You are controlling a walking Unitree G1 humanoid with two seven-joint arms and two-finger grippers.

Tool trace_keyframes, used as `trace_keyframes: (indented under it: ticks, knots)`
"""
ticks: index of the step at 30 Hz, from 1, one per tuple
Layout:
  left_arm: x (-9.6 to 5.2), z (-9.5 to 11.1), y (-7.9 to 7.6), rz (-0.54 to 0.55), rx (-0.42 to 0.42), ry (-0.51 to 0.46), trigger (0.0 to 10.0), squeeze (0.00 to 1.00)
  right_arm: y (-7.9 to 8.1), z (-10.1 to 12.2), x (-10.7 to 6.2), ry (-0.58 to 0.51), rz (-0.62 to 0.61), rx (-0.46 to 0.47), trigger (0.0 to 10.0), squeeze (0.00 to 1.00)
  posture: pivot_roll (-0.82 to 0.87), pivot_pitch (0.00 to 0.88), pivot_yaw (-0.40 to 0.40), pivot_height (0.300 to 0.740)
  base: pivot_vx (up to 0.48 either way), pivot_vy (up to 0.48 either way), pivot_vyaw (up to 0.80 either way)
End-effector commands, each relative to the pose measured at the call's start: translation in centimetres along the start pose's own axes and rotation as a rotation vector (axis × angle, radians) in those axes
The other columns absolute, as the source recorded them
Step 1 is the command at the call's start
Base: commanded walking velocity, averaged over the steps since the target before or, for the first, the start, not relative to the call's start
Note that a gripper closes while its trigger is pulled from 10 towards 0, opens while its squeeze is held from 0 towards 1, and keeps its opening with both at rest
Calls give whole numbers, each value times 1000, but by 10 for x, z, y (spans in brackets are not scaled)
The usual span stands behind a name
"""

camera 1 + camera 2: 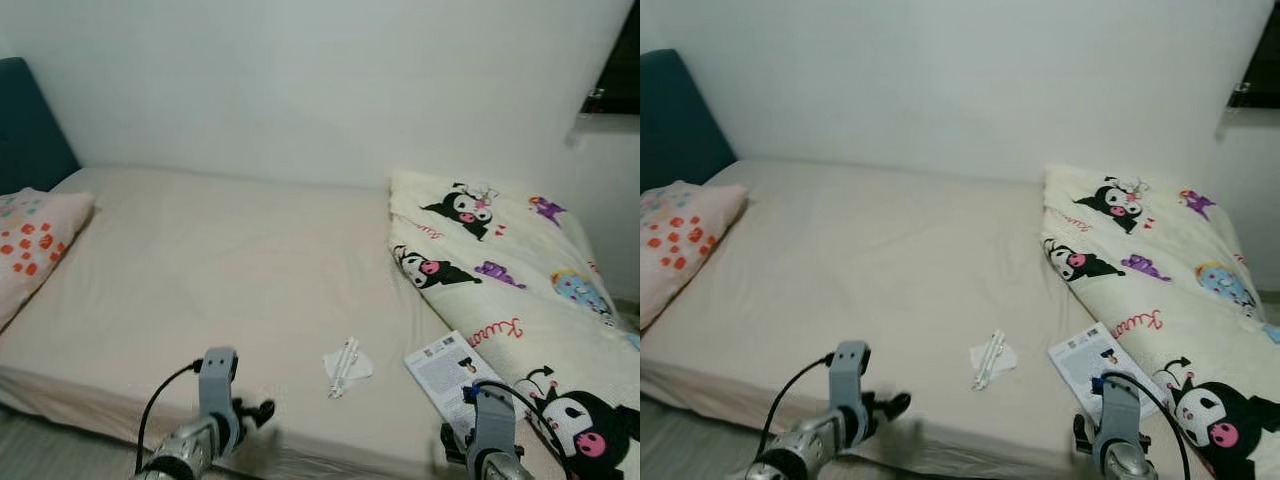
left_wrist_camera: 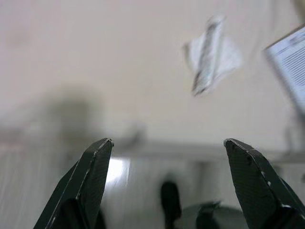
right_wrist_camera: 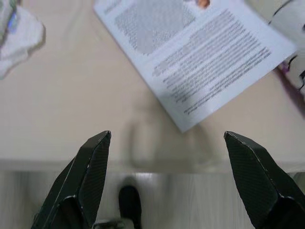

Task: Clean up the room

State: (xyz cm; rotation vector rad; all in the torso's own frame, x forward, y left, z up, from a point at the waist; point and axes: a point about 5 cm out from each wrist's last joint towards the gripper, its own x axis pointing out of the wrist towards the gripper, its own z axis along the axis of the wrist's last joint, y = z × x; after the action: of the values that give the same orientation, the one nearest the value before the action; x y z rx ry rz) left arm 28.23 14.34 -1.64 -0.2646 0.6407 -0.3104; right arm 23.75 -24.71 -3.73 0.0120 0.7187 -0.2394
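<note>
At the near edge of the bed (image 1: pixel 220 270) I have both arms raised just ahead of the mattress side, and I read that as a staging pose: neither claw has anything in it, and each is aimed at a piece of litter. The left claw (image 2: pixel 167 157) has its two black fingers spread wide, pointing past the mattress edge toward the crumpled wrapper (image 1: pixel 346 366), which lies on the sheet a little way in from the edge, well apart from the fingers. It looks like thin white paper or plastic, crinkled, with a narrow printed strip across it; I judge it light and easy to pinch but apt to slide on the cloth. The right claw (image 3: pixel 167 152) is likewise spread and empty, held over the edge with the leaflet (image 3: pixel 195 57) just beyond it. The leaflet is a flat, stiff-looking printed sheet, white with grey text blocks, lying at an angle with its far corner against the quilt (image 1: pixel 500 270). Flat on a soft sheet, it will probably need a finger slid under one corner. The quilt is puffy, cream, printed with cartoon figures, bunched along the right side; a pink spotted pillow (image 1: pixel 30 245) sits at the far left by the dark headboard (image 1: pixel 30 125). The sheet itself is smooth beige fabric.
</note>
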Motion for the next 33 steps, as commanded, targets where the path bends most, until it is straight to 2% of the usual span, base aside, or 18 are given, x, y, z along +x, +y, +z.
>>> trace_keyframes:
  ticks: [1,3,6,7,9,15,19,20,22,25,33]
  knots:
    - [2,4,-5,-43,-1,-23,10000,0,4,17,3,-66,8,-9,10000,0,-48,0,25,730,0,0,0]
    - [4,9,-9,-70,4,-38,10000,0,5,24,4,-92,13,-11,10000,0,-48,0,25,725,0,0,0]
    - [10,20,-28,-193,36,-76,10000,0,7,44,5,-170,28,-13,10000,0,-48,0,25,710,0,0,0]
    - [10,20,-28,-193,36,-76,10000,0,7,44,5,-170,28,-13,10000,0,-48,0,25,710,0,0,0]
    - [13,25,-39,-254,66,-93,10000,0,8,51,5,-201,37,-11,10000,0,-51,0,26,700,0,0,0]
    - [16,31,-49,-288,91,-117,10000,0,12,57,5,-233,63,-6,10000,0,-50,0,25,685,0,0,0]
    - [16,33,-51,-279,100,-130,10000,0,14,59,4,-248,82,1,10000,0,-48,0,24,680,0,0,0]
    - [17,35,-46,-219,118,-139,10000,0,17,63,4,-270,109,6,10000,0,-44,0,22,675,0,0,0]
    - [17,35,-46,-219,118,-139,10000,0,17,63,4,-270,109,6,10000,0,-44,0,22,675,0,0,0]
    - [13,34,-28,-79,80,-148,10000,0,21,79,4,-322,156,6,10000,0,-44,0,18,660,0,0,0]
    - [11,33,-24,-70,76,-157,10000,0,21,92,4,-344,165,-7,10000,0,-39,0,16,635,0,0,0]
